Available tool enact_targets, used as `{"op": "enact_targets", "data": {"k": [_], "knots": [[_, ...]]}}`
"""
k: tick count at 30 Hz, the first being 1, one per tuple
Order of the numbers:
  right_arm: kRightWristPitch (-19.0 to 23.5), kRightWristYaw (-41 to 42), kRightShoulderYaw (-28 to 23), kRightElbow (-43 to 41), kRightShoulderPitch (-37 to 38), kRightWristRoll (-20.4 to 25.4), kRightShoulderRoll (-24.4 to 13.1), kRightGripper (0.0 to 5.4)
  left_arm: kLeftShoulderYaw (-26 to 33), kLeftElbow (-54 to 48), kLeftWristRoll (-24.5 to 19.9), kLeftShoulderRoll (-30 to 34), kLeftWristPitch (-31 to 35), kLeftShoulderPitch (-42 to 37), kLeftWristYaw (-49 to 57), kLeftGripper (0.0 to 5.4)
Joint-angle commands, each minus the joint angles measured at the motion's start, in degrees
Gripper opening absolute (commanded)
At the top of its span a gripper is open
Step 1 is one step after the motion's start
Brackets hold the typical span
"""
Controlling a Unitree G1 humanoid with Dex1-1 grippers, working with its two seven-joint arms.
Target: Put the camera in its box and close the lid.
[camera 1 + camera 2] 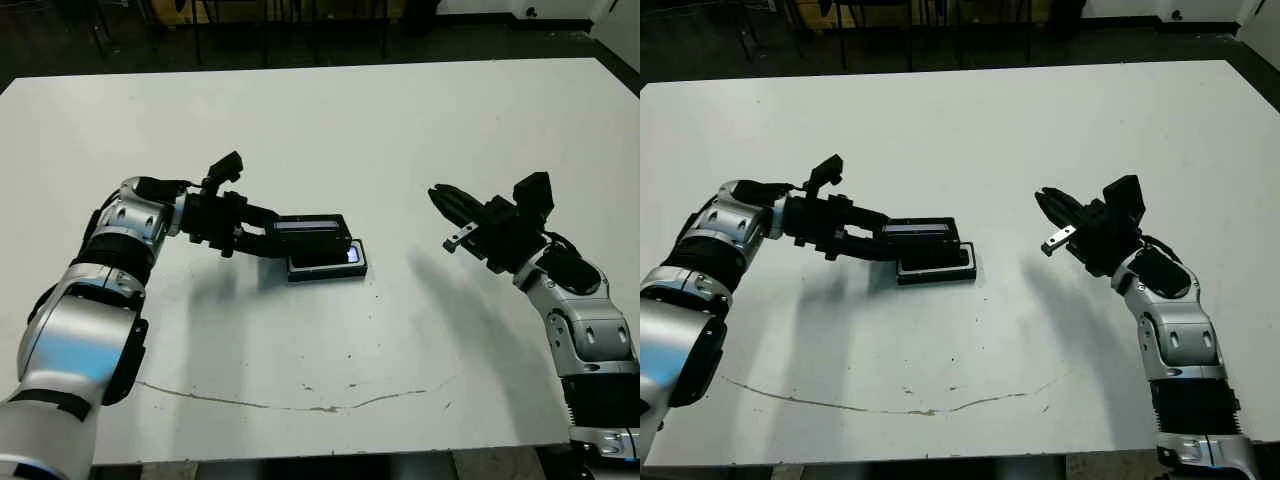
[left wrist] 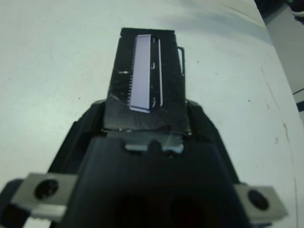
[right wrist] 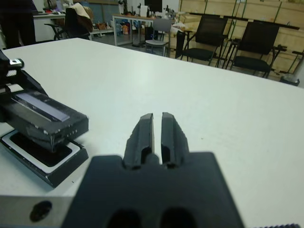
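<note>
While left gripper (image 1: 262,238) holds lid (image 1: 308,229) over box (image 1: 328,268) | right gripper (image 1: 441,201) apart

white table (image 1: 330,120) w/ dark floor beyond; black chairs (image 3: 251,45), desks & stacked cardboard boxes (image 3: 280,28) at back.

The lid (image 1: 308,231), in the left hand (image 1: 262,238), hangs over the box (image 1: 327,264); the right hand (image 1: 447,207) is well apart.

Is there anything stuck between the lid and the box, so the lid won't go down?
Nothing visible. The left gripper holds the lid just above the box. The camera lies flat inside it, and the right gripper is far off.
</note>
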Motion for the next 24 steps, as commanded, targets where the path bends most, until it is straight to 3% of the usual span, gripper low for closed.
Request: {"op": "enact_targets", "data": {"k": [1, 10, 19, 24], "knots": [[0.8, -0.5, 0.3, -1.2, 1.6, -0.6, -0.2, 0.0, -1.5, 1.0, 2.2, -0.6, 0.3, 1.5, -0.9, 2.7], [1.7, -0.9, 0.3, -3.7, 2.5, -0.6, -0.4, 0.0, -2.3, 0.9, 3.4, -1.7, -0.6, 2.3, -1.5, 2.7], [1.5, -2.0, 1.1, -4.9, 3.3, -2.3, -0.5, 0.0, -5.0, -12.7, 2.0, -0.6, 3.9, 7.1, -6.4, 2.7], [1.5, -2.3, 1.2, -5.3, 3.4, -2.3, -0.5, 0.0, -5.4, -13.5, 1.4, -0.5, 3.8, 9.1, -5.5, 2.7]]}}
